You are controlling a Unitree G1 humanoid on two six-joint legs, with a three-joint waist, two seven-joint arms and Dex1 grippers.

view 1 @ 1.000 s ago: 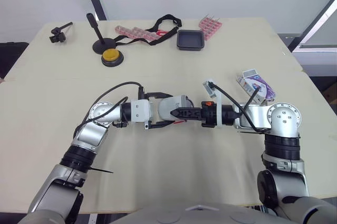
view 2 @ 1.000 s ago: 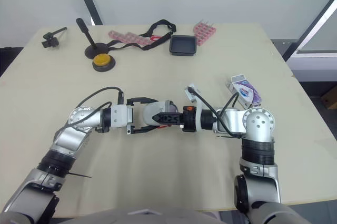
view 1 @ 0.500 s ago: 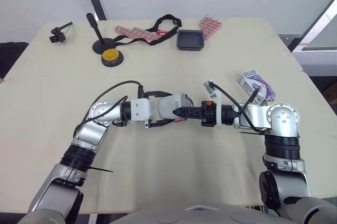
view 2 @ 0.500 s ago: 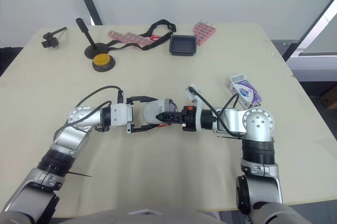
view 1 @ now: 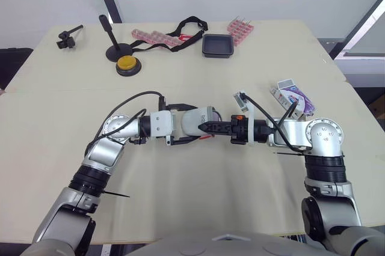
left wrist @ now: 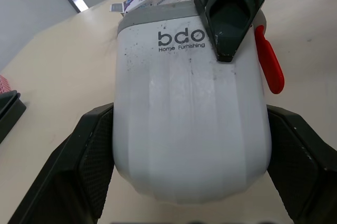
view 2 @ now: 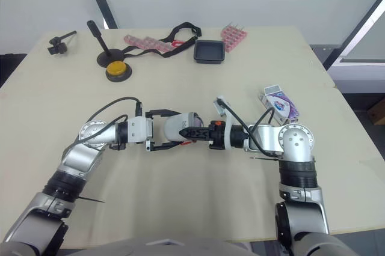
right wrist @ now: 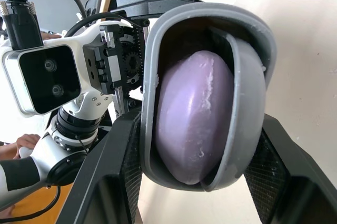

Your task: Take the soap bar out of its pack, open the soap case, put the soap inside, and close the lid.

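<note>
**Soap seated in case, lid ajar**

I find the soap case (left wrist: 189, 129) held off the table (view 1: 180, 202) at the centre of the left eye view. The left gripper (view 1: 191, 126) is clamped on it, one black finger against each long side.

The right gripper (view 1: 212, 128) meets the case's far end. Its fingers (right wrist: 118, 176) have closed in against the two shells there, one to each side.

In the right wrist view the case stands partly open. The purple soap bar (right wrist: 192, 113) lies inside, between the grey-rimmed lid and the base.

The soap pack (view 1: 292, 97), a purple and white carton, lies at the right of the frame with its end flap up. A black tray (view 1: 217, 45) sits at upper centre.
</note>
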